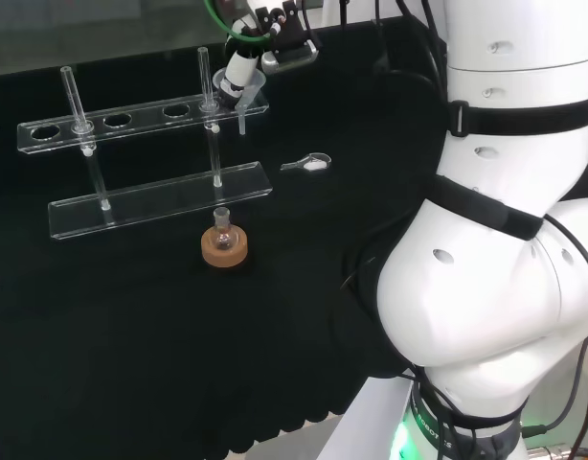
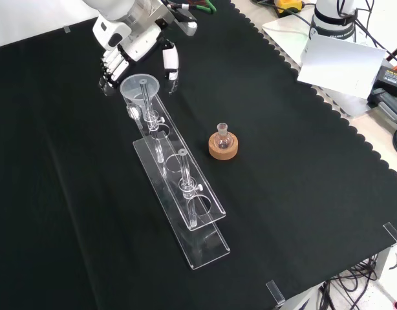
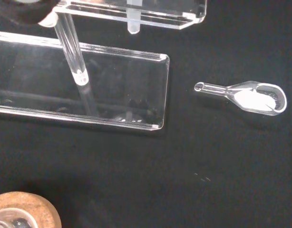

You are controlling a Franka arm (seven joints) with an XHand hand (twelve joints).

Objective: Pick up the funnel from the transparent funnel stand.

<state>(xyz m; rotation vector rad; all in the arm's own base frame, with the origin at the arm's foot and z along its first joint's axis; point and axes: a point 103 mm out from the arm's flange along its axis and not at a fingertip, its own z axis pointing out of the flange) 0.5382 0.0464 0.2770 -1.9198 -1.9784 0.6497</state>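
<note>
Looking from the head view: funnel [image 1: 244, 91] sits in the clear stand's [image 1: 160, 120] right end hole, robot hand [image 1: 238, 69] just behind it | front view: robot hand [image 2: 130, 55] fingers relaxed, holding nothing, beside funnel [image 2: 140, 87]; flask on cork ring [image 2: 223, 147] on desk [image 2: 302, 194] | wrist view: scoop [image 3: 253, 97] with white powder near stand base [image 3: 79, 88].

Your head view looks over the arm [image 1: 505, 240] from behind and above; your front view faces it, looking down on the table [image 2: 302, 194]. Both share the clear stand [image 1: 160, 196] that your wrist view sees close.
</note>
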